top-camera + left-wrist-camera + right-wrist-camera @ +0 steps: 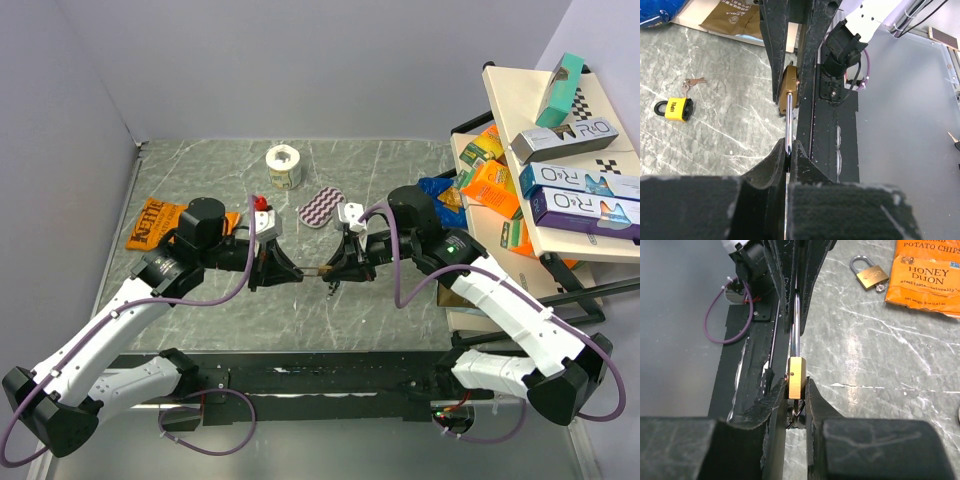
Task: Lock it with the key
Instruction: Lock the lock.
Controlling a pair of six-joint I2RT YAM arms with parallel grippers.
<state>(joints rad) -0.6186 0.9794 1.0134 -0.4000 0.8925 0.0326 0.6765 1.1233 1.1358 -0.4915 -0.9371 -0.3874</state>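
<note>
Over the middle of the marble surface (330, 320) the two arms meet tip to tip. Readable print: "OPEL" on a yellow padlock (677, 109) lying flat with its keys (692, 81) beside it; "HONEY DIJON" and "POTATO CHIPS" on an orange chip bag (925, 275); "R.O" on boxes (580, 185) stacked at the right. The brass padlock (796, 376) is held in the air: the right claw (796, 390) is clenched on its body, and the left claw (788, 147) pinches the tip of its long silver shackle (796, 325). A small metal ring (796, 417) hangs under the body. A second brass padlock (871, 275) lies touching the bag, well apart.
</note>
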